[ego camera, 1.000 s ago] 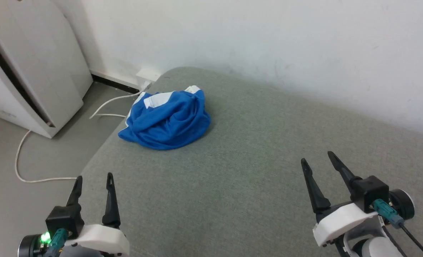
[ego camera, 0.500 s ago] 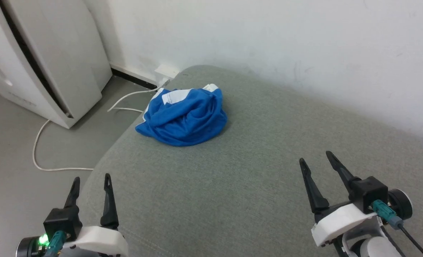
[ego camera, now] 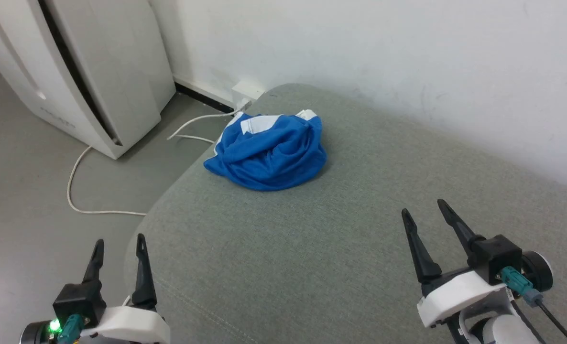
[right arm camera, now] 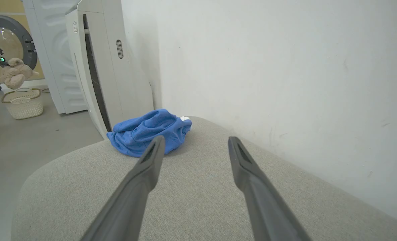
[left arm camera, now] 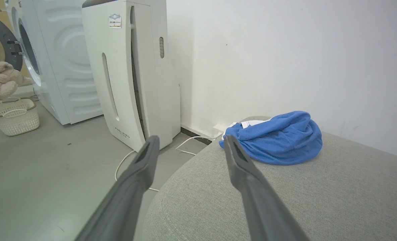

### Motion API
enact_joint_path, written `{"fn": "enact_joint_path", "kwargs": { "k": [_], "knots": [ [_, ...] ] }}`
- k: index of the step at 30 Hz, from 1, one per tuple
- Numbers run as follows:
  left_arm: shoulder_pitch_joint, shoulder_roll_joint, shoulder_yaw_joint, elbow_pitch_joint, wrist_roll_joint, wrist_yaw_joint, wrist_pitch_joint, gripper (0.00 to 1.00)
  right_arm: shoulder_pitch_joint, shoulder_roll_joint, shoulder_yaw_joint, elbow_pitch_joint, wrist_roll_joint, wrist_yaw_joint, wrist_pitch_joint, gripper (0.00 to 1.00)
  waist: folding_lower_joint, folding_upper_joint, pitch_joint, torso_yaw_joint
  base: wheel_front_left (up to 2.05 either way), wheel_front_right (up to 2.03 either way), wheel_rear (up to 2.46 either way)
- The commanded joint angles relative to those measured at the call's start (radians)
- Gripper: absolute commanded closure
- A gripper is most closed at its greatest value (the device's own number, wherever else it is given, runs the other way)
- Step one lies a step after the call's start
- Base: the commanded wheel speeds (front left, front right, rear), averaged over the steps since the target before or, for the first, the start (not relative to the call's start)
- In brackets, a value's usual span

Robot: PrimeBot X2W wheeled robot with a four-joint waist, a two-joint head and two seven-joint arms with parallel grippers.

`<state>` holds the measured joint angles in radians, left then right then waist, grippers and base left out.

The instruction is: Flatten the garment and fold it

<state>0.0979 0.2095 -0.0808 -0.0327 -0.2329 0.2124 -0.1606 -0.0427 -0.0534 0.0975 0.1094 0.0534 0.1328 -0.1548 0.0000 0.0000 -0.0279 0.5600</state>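
Near the far left corner of the cushion (ego camera: 312,258), close to the wall (ego camera: 384,48), the garment (ego camera: 269,153) lies crumpled in a blue heap, with white trim showing at its back edge. Both grippers are released and hold nothing. The left gripper (ego camera: 120,241) hangs at the cushion's near left edge and the right gripper (ego camera: 423,208) over its near right part, each well apart from the garment. A white cable (ego camera: 73,191) trails across the floor (ego camera: 20,200).

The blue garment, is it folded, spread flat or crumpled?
Crumpled. The garment lies as a rounded heap with deep wrinkles on the grey cushion.
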Motion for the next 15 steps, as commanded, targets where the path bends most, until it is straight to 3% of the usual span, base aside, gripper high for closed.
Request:
{"fn": "enact_joint_path", "kwargs": {
  "k": [1, 8, 15],
  "knots": [
    [0.003, 0.007, -0.002, -0.003, -0.01, 0.001, -0.011, 0.0, -0.019, 0.003, -0.002, 0.0, 0.005, -0.002, -0.008, 0.0, 0.0, 0.0, 0.008, 0.005, 0.0, 0.0, 0.0],
    [-0.103, 0.011, -0.004, -0.001, -0.059, -0.045, 0.005, 0.0, -0.05, 0.003, -0.015, -0.034, -0.026, -0.002, 0.016, 0.0, 0.0, 0.0, 0.1, -0.015, 0.0, 0.0, 0.0],
    [-0.365, 0.044, 0.005, 0.101, -0.159, -0.132, 0.131, 0.0, -0.139, 0.003, 0.002, -0.102, -0.101, -0.002, 0.065, 0.0, 0.0, 0.0, 0.314, -0.1, 0.0, 0.0, 0.0]
  ]
}}
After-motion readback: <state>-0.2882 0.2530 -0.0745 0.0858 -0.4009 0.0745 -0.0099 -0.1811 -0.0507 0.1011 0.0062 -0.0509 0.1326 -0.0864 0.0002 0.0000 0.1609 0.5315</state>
